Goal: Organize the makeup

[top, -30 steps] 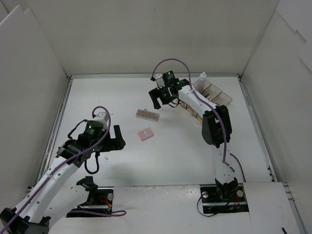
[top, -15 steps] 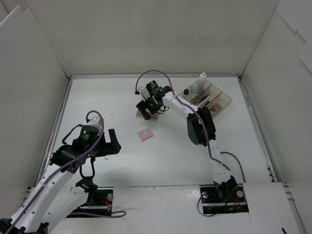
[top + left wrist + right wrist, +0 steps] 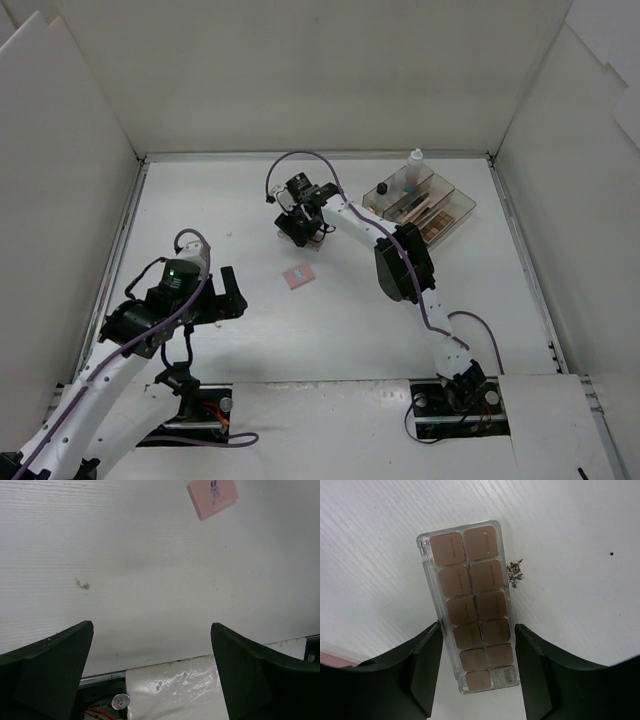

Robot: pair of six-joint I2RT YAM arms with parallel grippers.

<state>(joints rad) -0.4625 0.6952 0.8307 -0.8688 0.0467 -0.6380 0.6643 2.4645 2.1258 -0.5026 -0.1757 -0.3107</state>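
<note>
Just white table (image 3: 200, 200), white walls (image 3: 300, 70).

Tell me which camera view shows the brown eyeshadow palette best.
The right wrist view: the brown eyeshadow palette fills the frame's middle, every pan visible, between the right gripper's fingers. In the top external view that gripper covers most of it. The left wrist view misses it, showing only the pink compact.

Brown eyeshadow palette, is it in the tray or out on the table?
Out: the palette lies flat on the white table, between the right fingers.
</note>
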